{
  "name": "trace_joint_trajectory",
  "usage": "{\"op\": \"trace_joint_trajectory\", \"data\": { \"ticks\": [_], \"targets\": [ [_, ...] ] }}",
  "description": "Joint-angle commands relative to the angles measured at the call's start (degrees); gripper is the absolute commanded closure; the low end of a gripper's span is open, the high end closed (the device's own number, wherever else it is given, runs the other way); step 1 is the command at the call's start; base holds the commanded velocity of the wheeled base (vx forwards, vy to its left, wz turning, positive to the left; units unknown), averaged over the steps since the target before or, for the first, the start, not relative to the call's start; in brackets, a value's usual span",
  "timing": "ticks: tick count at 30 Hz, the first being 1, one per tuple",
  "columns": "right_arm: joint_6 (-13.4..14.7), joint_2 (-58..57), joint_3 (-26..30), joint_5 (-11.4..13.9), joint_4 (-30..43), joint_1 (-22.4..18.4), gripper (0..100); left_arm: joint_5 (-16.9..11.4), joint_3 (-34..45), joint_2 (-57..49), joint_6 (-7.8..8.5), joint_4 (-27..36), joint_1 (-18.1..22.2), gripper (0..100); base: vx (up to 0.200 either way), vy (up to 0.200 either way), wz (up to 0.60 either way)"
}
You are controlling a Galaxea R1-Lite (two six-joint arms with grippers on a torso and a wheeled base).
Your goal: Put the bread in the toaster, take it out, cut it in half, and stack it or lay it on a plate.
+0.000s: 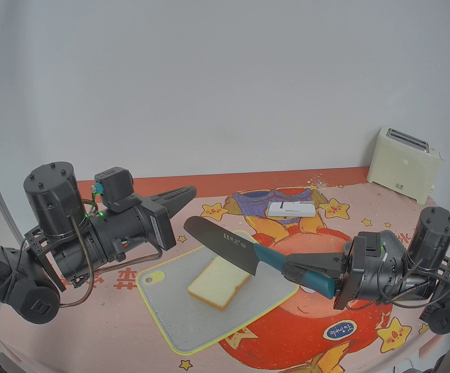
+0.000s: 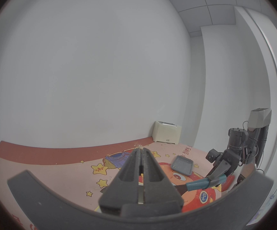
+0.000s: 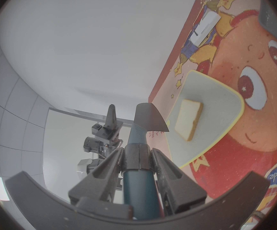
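A slice of bread (image 1: pixel 218 283) (image 3: pixel 188 118) lies flat on a grey cutting board (image 1: pixel 178 312) with a yellow rim, in the middle of the table. My right gripper (image 1: pixel 293 268) (image 3: pixel 138 151) is shut on the teal handle of a knife (image 1: pixel 222 243). The dark blade (image 3: pixel 148 118) hangs in the air just above the bread's far end and points left. My left gripper (image 1: pixel 189 191) (image 2: pixel 141 151) hovers left of the board, above the table, shut with nothing in it. The cream toaster (image 1: pixel 405 164) (image 2: pixel 166 132) stands at the back right corner.
A white flat holder (image 1: pixel 291 210) (image 3: pixel 205 27) lies behind the board near the back edge. A grey tray (image 2: pixel 182 164) sits between the toaster and my right arm. The table has a cartoon cloth; the wall is close behind.
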Motion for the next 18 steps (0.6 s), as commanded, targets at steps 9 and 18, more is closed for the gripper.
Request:
{"op": "trace_joint_trajectory", "data": {
  "ticks": [9, 18],
  "targets": [
    [-0.25, 2.63, 1.37, 0.16, -0.14, -0.21, 100, -2.54, -0.36, 1.72, -0.15, 0.0, -0.09, 100, 0.0, 0.0, 0.0],
    [-0.61, 4.03, 1.54, 0.16, -0.14, 0.14, 100, -3.16, -1.15, 3.57, -0.15, 0.0, -0.09, 100, 0.0, 0.0, 0.0]
  ]
}}
